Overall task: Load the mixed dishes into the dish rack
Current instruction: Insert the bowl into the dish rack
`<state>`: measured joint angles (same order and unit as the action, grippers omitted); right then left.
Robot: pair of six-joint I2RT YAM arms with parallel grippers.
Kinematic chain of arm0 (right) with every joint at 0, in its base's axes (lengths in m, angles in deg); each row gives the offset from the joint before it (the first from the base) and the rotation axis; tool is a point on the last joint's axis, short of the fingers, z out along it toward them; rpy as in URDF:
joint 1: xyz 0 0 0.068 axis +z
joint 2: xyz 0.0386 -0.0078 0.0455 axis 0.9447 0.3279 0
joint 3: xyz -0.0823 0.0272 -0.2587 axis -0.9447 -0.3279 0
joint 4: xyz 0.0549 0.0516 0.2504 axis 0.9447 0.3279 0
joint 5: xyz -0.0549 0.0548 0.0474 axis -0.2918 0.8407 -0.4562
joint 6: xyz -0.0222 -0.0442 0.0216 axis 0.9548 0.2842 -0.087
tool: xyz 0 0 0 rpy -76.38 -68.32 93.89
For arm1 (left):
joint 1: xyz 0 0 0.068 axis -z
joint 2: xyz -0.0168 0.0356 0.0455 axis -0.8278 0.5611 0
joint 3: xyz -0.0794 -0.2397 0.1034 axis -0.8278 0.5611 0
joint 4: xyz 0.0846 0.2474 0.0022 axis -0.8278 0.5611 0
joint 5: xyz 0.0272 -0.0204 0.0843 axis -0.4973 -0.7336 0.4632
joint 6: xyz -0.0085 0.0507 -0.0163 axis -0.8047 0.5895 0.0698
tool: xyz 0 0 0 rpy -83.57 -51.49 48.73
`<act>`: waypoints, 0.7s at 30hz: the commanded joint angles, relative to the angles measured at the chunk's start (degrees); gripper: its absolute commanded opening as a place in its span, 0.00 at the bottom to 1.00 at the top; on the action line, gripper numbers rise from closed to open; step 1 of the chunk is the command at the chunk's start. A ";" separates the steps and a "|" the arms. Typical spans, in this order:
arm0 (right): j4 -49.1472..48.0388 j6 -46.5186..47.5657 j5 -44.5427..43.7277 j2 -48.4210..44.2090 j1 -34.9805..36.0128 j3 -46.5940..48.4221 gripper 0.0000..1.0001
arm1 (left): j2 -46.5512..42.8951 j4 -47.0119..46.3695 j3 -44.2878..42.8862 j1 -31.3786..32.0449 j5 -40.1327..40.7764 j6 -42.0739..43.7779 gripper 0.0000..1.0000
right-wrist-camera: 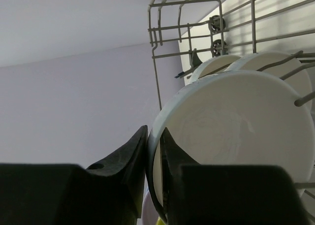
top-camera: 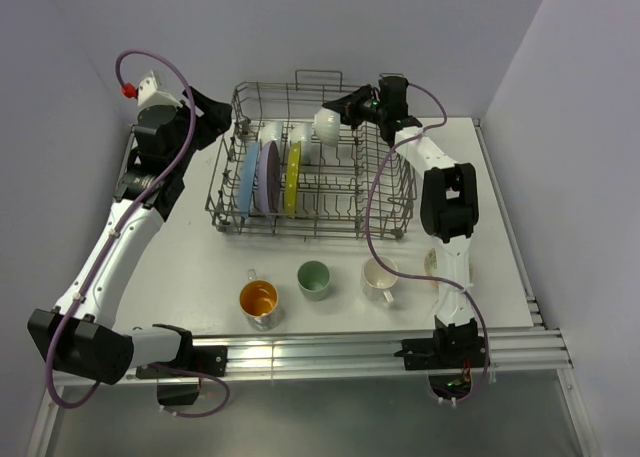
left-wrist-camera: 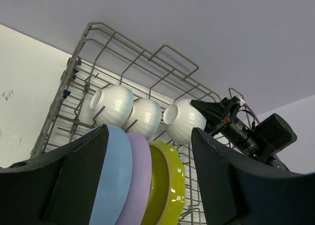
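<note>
White bowl, rim pinched in right jaws over dish rack; left jaws open; hazard: thin grip slipping, bowl striking racked bowls.

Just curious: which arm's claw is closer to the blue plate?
Left. The left gripper hovers open near the blue plate at the rack's left end; the right gripper pinches a white bowl farther right.

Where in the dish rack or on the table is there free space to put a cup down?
Free: the right half of the dish rack, between the yellow-green plate and its right wall; also the table left of the orange-inside cup. Crowded: the rack's left side, and the back row where the right gripper grips a white bowl.
</note>
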<state>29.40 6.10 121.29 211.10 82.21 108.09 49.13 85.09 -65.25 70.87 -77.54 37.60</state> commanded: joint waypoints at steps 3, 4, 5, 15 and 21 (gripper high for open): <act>1.86 -1.85 3.87 2.12 -2.74 -3.87 0.18 | 0.33 -0.82 -2.65 -0.24 0.58 -0.98 0.75; 1.77 -1.85 3.96 1.77 -2.74 -4.13 0.17 | 0.33 -0.82 -2.65 -0.24 0.58 -0.89 0.75; 1.59 -1.85 3.96 1.68 -2.83 -4.40 0.13 | 0.33 -0.82 -2.56 -0.24 0.58 -0.89 0.75; 1.94 -0.97 3.17 0.63 -4.32 -5.54 0.16 | 0.41 -0.82 -2.56 -0.24 0.58 -0.54 0.75; 1.33 -0.62 3.52 0.54 -4.76 -6.68 0.26 | 1.03 -1.17 -3.09 -0.15 0.05 -0.63 0.75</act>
<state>28.16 6.20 122.58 209.75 81.16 105.32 49.96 85.15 -65.27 70.87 -77.58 37.62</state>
